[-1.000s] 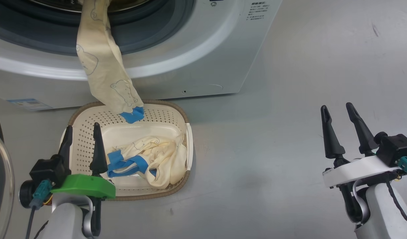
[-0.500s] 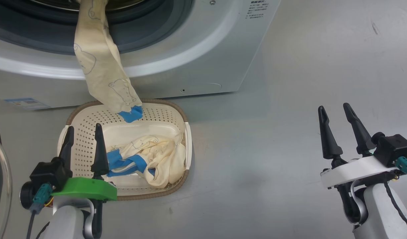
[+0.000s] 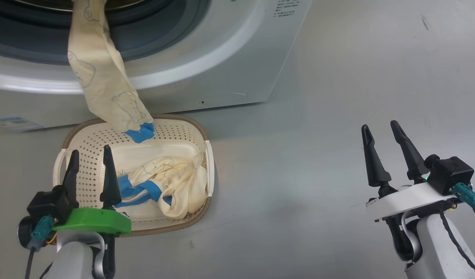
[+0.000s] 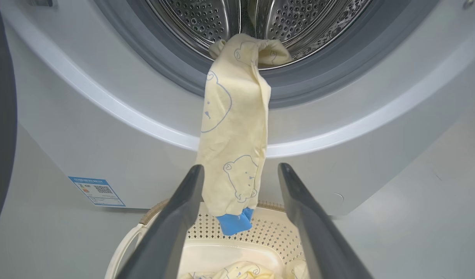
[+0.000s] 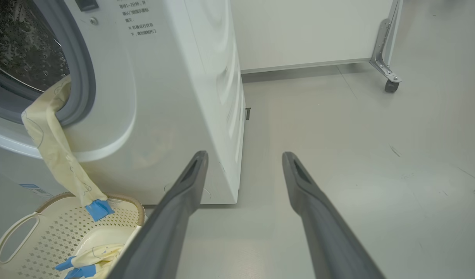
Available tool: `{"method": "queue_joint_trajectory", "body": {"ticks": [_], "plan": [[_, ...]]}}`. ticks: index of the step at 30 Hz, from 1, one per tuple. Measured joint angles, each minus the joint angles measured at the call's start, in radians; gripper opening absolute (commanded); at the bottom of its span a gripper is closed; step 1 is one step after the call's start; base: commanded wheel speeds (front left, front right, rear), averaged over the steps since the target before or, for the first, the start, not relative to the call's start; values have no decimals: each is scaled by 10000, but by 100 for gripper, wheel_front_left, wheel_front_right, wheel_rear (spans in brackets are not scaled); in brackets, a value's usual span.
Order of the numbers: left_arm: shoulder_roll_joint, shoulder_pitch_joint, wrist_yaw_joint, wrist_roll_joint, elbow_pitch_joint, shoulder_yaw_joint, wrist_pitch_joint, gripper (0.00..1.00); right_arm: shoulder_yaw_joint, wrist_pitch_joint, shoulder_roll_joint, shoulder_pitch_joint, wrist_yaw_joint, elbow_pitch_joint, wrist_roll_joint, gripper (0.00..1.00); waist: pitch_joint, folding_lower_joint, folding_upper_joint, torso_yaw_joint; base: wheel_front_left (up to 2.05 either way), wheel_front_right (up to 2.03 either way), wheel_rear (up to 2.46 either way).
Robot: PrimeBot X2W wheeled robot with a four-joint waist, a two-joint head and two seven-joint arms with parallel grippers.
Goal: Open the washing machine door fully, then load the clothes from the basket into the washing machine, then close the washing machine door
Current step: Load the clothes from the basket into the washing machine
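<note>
The washing machine point(image 3: 222, 58) stands with its drum point(image 4: 206, 19) uncovered. The washing machine door point(image 4: 1, 116) shows as a dark rim at the left edge, swung open. One piece of the clothes point(image 3: 102, 85) hangs from the drum's lip, and its blue cuff point(image 3: 140, 132) reaches the basket point(image 3: 86, 162) on the floor below. Another cream and blue piece point(image 3: 171, 186) lies crumpled inside the basket. My left gripper point(image 3: 90, 151) is open over the basket's near left part, holding nothing. My right gripper point(image 3: 379, 125) is open above bare floor, far to the right.
A blue label point(image 4: 97, 190) sits low on the washer's front. Grey floor point(image 3: 299, 174) spreads to the right of the basket. In the right wrist view, a white panel on a castor point(image 5: 390, 83) stands beyond the washer's side.
The head view has shifted, so everything sits further left in the picture. Both grippers stay open, and the hanging garment and the basket keep their places.
</note>
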Motion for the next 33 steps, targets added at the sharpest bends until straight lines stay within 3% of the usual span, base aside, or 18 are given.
{"method": "queue_joint_trajectory", "body": {"ticks": [24, 33], "plan": [[734, -1848, -31, -420, 1852, 765, 21, 100, 65, 0, 190, -284, 0, -109, 8, 100, 852, 0, 0, -1301, 0, 0, 0], [1043, -2881, -468, -871, 2746, 1066, 102, 100, -35, 0, 173, -480, 0, -303, 8, 100, 1411, 0, 0, -1533, 0, 0, 0]]}}
